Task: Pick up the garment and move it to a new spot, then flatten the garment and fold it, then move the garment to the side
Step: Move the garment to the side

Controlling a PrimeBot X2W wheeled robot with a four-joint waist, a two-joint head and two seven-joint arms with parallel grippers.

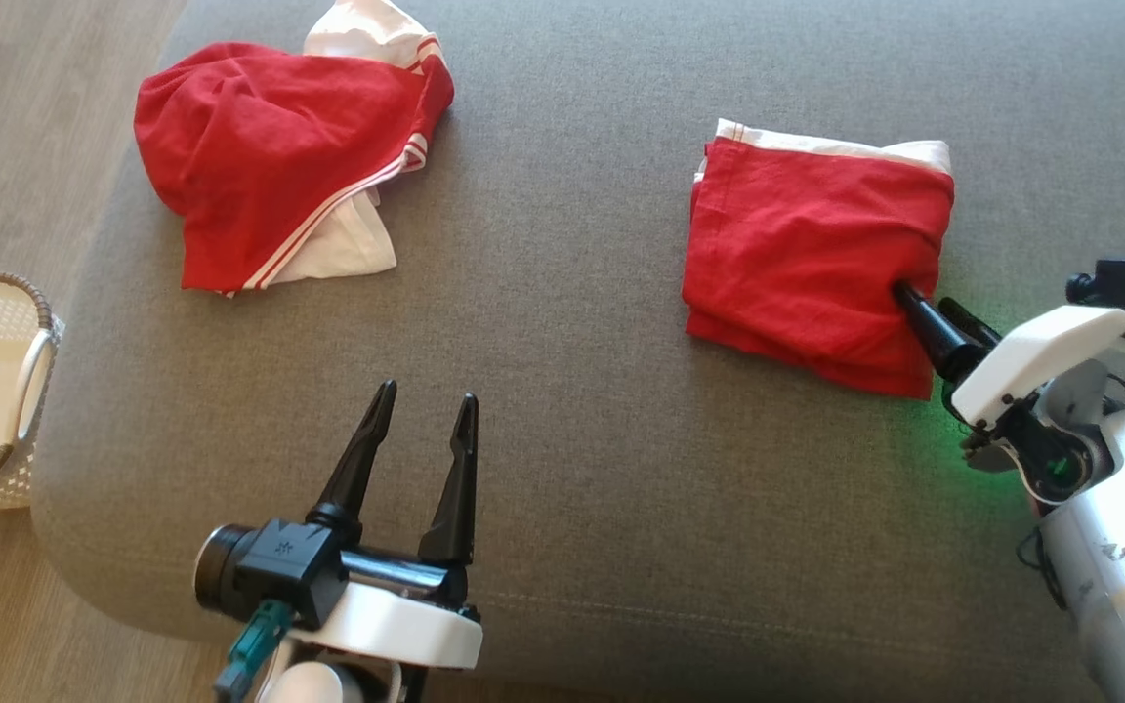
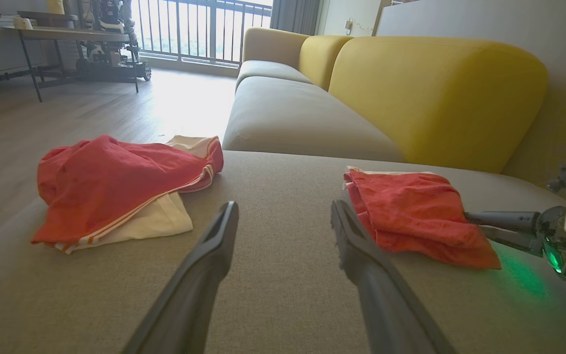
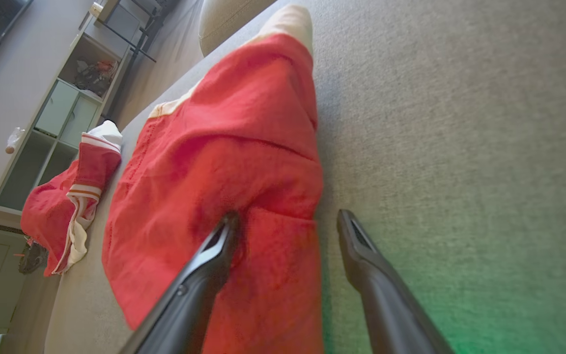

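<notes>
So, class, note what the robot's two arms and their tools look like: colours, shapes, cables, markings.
The left tool and right tool each have two long, tapered black fingers, a white housing, a black camera and a teal plug. The left camera bears a small white mark. The right forearm is silver-grey, with thin black cables and a green light.

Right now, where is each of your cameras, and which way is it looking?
Head view: from the head, down on the grey cushion; left gripper and right gripper show.
Left wrist view: low over the cushion, looking along its fingers towards the yellow sofa.
Right wrist view: looking along its fingers at the folded garment.
All three share the folded and the crumpled garment.
</notes>
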